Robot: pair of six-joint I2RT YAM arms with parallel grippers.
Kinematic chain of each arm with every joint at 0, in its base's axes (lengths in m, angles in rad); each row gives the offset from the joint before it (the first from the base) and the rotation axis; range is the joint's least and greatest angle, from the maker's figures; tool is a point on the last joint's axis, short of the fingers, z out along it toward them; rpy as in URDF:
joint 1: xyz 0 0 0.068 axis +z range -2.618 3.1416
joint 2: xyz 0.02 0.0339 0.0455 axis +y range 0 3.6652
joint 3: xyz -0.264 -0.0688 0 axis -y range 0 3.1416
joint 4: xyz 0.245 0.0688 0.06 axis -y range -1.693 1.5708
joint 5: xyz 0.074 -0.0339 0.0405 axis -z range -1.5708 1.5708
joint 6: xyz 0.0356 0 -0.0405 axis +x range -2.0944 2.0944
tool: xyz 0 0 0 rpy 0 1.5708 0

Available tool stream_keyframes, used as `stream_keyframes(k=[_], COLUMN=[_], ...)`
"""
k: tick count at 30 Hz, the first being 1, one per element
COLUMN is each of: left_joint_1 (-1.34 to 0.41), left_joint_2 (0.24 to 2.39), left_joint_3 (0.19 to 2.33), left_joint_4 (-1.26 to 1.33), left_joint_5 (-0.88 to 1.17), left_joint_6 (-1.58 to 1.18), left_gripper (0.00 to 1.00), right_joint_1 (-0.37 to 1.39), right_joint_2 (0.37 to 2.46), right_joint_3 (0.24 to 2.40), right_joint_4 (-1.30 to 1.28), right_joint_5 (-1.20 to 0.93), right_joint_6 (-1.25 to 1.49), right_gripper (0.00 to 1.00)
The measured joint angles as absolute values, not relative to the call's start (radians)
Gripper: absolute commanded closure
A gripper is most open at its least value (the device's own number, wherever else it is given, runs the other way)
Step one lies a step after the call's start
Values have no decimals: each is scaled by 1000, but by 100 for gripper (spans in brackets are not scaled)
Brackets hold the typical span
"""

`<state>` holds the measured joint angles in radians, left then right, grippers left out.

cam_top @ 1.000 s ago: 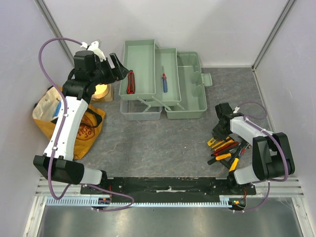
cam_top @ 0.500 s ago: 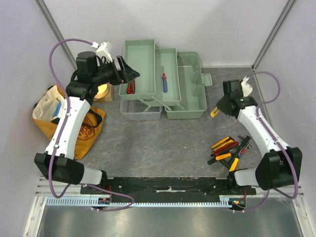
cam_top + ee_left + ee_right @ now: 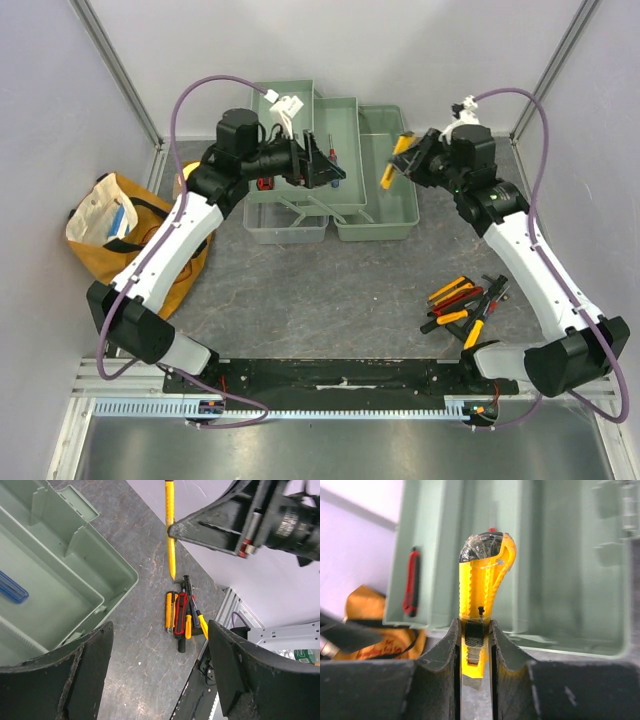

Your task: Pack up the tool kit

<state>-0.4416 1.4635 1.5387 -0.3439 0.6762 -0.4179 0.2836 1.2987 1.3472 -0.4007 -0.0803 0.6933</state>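
Packing looks partly done, with most of it left. Near the counter's (image 3: pixel 330 290) front right corner lies a heap of tools (image 3: pixel 462 305) with yellow, red and black handles, touching one another and not yet packed. No gripper is near them.

Farther back, the right gripper (image 3: pixel 474 624) is closed to a narrow gap on a yellow utility knife (image 3: pixel 482 580). Its fingers clamp the knife's lower body from both sides, and the black-capped end points away toward the toolbox (image 3: pixel 385 205). From above, the knife hangs over the box's right-hand, deepest compartment, clear of its floor. I judge the step in hand to be bringing this knife to the left gripper to hand it over.

The left gripper (image 3: pixel 322 166) stands wide and holds nothing. It hovers over the middle tray, well clear of it. Its own camera looks between the spread fingers toward the knife and the heap beyond.

The toolbox sits open at the middle of the counter's far edge, its trays fanned out to the left. Two tools are already inside: a red-handled tool (image 3: pixel 411 582) in the leftmost tray and a blue screwdriver (image 3: pixel 10 587) in the middle one. The right compartment looks bare. A yellow-orange cloth bag (image 3: pixel 130 235) rests at the counter's left edge, well apart from the box.
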Motion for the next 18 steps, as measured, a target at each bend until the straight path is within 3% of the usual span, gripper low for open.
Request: stream_keyframes(k=[6, 14, 17, 18], left_joint_1=[-525, -596, -604, -604], left_joint_2=[1511, 1553, 1573, 1577], left_joint_3=[1539, 1551, 1571, 1578], left_joint_4=[-304, -292, -294, -296], left_joint_5=[565, 498, 489, 484], left_joint_6=[-395, -329, -313, -310], left_gripper=[23, 46, 69, 82], right_joint_1=[417, 470, 476, 478], right_joint_2=[1331, 1343, 1351, 1355], right_joint_3=[1420, 1435, 1435, 1435], right_joint_4=[-345, -276, -262, -256], right_joint_5=[-128, -155, -160, -160], right_joint_6=[675, 680, 683, 683], right_gripper=[100, 100, 100, 100])
